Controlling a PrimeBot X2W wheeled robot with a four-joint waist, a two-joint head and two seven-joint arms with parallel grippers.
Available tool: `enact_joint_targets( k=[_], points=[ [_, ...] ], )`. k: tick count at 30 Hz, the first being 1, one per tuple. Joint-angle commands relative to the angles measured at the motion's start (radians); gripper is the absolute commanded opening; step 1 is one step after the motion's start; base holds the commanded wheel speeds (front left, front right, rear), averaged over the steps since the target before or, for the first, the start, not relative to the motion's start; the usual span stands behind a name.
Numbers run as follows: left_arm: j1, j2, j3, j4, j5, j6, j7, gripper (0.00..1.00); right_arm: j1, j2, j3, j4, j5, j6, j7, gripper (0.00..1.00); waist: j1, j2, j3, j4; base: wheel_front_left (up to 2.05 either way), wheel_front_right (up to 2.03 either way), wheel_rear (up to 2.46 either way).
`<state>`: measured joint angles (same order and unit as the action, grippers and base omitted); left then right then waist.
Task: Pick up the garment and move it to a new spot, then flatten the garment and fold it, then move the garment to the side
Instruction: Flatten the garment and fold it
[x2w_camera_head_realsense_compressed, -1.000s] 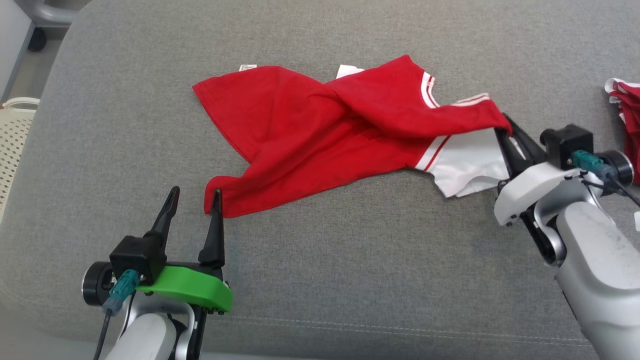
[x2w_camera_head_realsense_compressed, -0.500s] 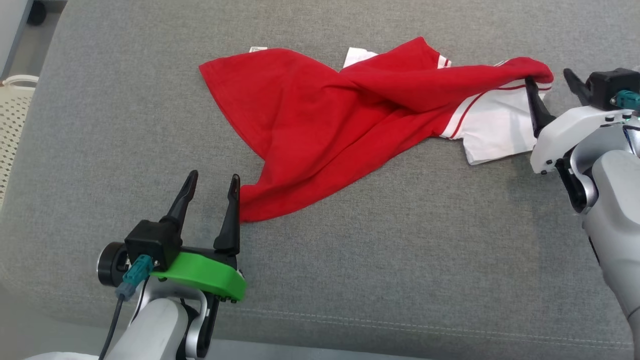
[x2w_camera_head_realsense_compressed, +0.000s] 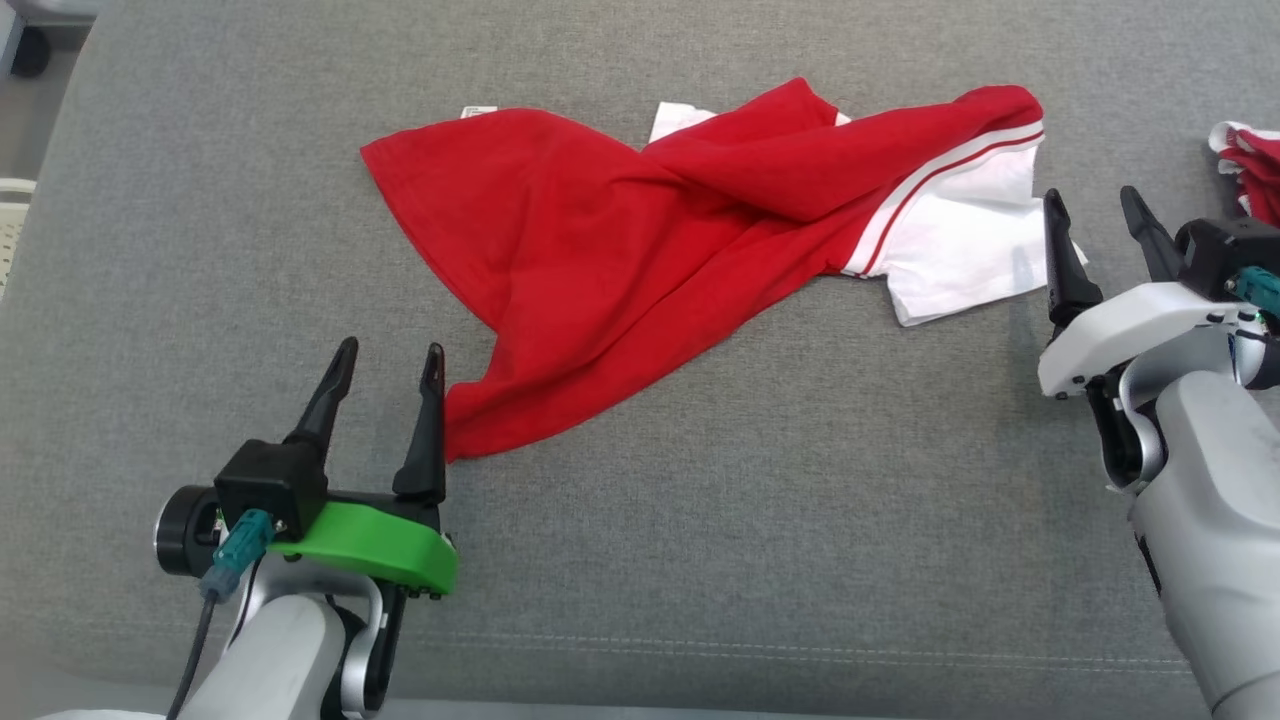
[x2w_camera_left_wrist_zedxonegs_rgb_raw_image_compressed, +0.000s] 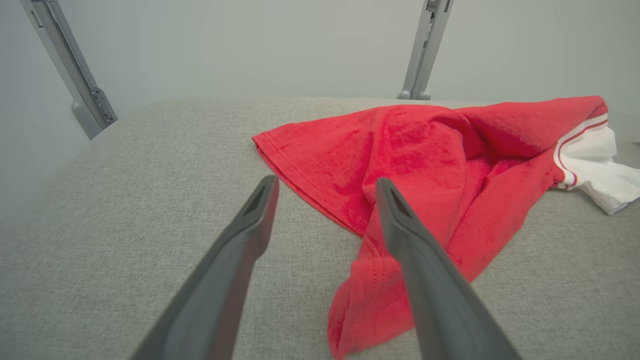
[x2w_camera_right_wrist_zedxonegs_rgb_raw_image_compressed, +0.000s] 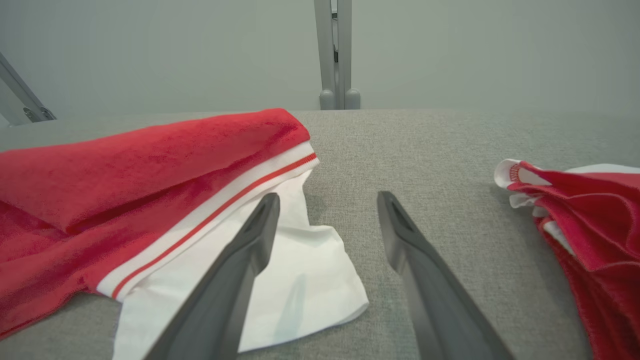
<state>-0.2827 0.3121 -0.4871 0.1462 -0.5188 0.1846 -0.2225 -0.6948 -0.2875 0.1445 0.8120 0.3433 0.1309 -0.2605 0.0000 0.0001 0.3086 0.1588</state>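
On cushion (x2w_camera_head_realsense_compressed: 700, 520), garment (x2w_camera_head_realsense_compressed: 600, 250) lies btwn left pincer (x2w_camera_head_realsense_compressed: 391, 348), right pincer (x2w_camera_head_realsense_compressed: 1091, 195), both spread.

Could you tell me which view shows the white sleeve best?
Right wrist view: the white sleeve lies close, its edges clear. Head view shows it whole but small; left wrist view, a distant corner.

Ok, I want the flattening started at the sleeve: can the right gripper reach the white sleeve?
Probably yes: the right gripper stands open just beside the white sleeve, with nothing between them on the grey cushion.
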Motion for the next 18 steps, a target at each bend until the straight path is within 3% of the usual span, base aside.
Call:
enact_joint_targets(
  k=[1, 9, 18],
  points=[
    [0.004, 0.015, 0.010, -0.007, 0.007, 0.014, -0.004, 1.00, 0.046, 0.017, -0.023, -0.062, 0.003, 0.000, -0.005, 1.00, 0.0000, -0.0001, -0.017, -0.030, 0.00, 0.00, 0.00],
    [0.035, 0.068, 0.039, -0.031, 0.013, 0.043, 0.005, 1.00, 0.299, 0.115, -0.108, -0.389, -0.072, 0.000, -0.005, 1.00, 0.0000, -0.0001, -0.072, -0.095, 0.00, 0.00, 0.00],
    [0.103, 0.109, 0.061, -0.058, 0.002, 0.085, 0.020, 1.00, 0.490, 0.186, -0.135, -0.578, -0.132, 0.000, 0.004, 1.00, 0.0000, -0.0001, -0.149, -0.132, 0.00, 0.00, 0.00]
  ],
)
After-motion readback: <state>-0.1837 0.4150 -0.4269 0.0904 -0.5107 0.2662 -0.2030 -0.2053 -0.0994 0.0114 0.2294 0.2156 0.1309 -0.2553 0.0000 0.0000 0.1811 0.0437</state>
